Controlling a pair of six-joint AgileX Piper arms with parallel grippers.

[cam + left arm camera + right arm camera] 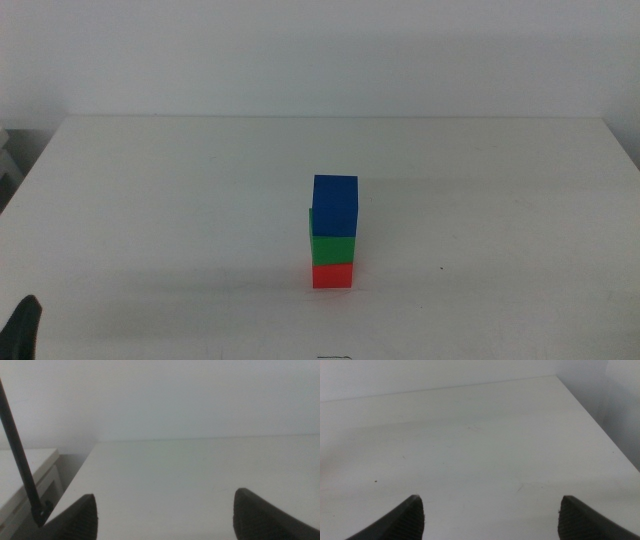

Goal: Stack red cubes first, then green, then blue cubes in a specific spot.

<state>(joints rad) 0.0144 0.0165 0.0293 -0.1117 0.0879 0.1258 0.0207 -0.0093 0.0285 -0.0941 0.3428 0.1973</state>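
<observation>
Standing near the middle of the white tabletop, a little toward the near edge: one tower of three cubes. One red cube at the bottom, one green cube on it, one blue cube on top. The blue sits slightly off to the right of the green, not quite flush.

Cubes look light, rigid, matte, so likely easy to pinch; best taken by two opposite side faces.

Left tool waits at the near left, jaws spread wide, holding nothing. Right tool likewise spread and empty, over bare tabletop, out of the overhead view.

Stack order looks complete.
</observation>
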